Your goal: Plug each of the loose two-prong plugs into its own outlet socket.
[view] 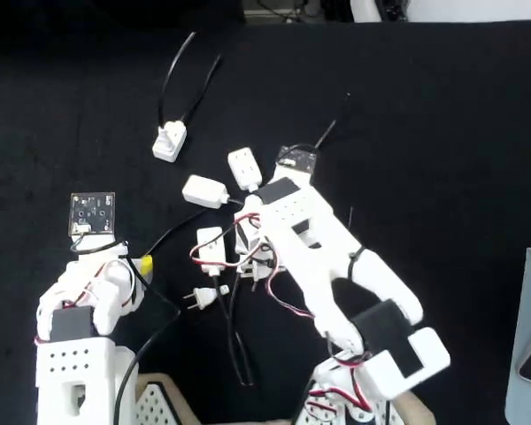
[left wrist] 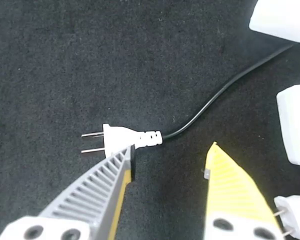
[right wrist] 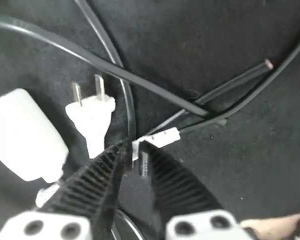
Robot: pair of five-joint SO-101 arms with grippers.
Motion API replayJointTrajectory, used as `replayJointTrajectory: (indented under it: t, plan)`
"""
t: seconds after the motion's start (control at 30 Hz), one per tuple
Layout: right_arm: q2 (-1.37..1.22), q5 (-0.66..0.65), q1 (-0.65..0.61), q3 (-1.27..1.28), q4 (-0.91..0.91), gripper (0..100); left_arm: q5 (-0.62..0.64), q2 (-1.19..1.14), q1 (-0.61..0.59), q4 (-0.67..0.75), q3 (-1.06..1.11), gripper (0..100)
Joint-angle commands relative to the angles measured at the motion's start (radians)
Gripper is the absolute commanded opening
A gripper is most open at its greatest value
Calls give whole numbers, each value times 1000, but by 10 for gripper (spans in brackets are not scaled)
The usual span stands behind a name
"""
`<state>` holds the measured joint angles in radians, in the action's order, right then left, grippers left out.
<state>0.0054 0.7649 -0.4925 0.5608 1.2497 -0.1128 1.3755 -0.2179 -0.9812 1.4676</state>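
White arm base [view: 71, 372], black cloth tabletop [view: 442, 133], loose plug [view: 203, 299], grey container [view: 527, 336]

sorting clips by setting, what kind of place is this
Most likely a robotics lab bench: two white robot arms sit at a table under black cloth, with loose two-prong plugs and white outlet sockets laid out.

The left arm [view: 80, 328] and right arm [view: 323, 252] are white plastic shells with black servo blocks [view: 382, 323] set in them. Thin red, white and black wires [view: 195, 255] loop along the joints. The left gripper [left wrist: 172, 149] has one grey ribbed finger [left wrist: 97, 187] and one yellow finger [left wrist: 230, 190]. The right gripper [right wrist: 135, 148] has two black ribbed fingers [right wrist: 97, 182]. Round screw holes [left wrist: 34, 231] pierce the white mounts behind the fingers.
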Motion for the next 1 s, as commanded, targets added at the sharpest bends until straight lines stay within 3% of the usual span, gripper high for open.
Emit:
replayJointTrajectory:
  t: [0.0, 0.3, 0.57, 0.83, 0.97]
  plan:
    - [65, -66, -9, 2, 63, 11, -8, 11, -10, 20, -10, 238]
    - [406, -307, 52, 8, 172, 11, -8, 11, -10, 20, -10, 238]
    - [473, -652, 48, 19, 164, 11, -8, 11, -10, 20, -10, 238]
    - [473, -878, 41, 199, -127, 11, -8, 11, -10, 20, -10, 238]
    - [473, -841, -15, 236, -157, 12, -8, 11, -10, 20, -10, 238]
